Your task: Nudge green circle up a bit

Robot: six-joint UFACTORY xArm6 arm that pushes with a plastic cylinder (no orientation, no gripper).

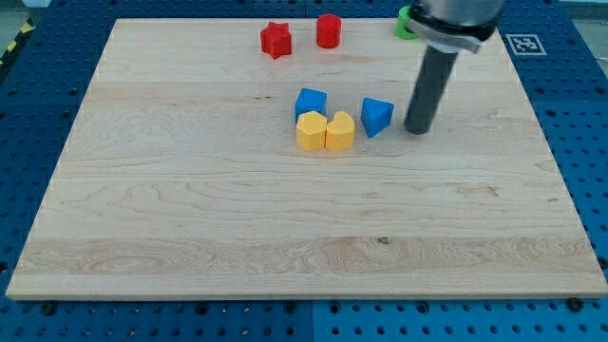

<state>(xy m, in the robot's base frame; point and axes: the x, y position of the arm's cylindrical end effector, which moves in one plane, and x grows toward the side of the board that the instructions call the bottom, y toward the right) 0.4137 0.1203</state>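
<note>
The green circle [405,23] shows only as a small green patch at the view's top right, mostly hidden behind the arm's dark body. My tip [418,129] rests on the wooden board [190,190], well below the green circle and just right of the blue triangle-like block [376,116]. The rod rises from the tip toward the view's top.
A red star [275,40] and a red cylinder [328,30] sit near the view's top edge. A blue cube [311,102] sits above a yellow hexagon [311,131] and a yellow heart [340,130], which touch each other.
</note>
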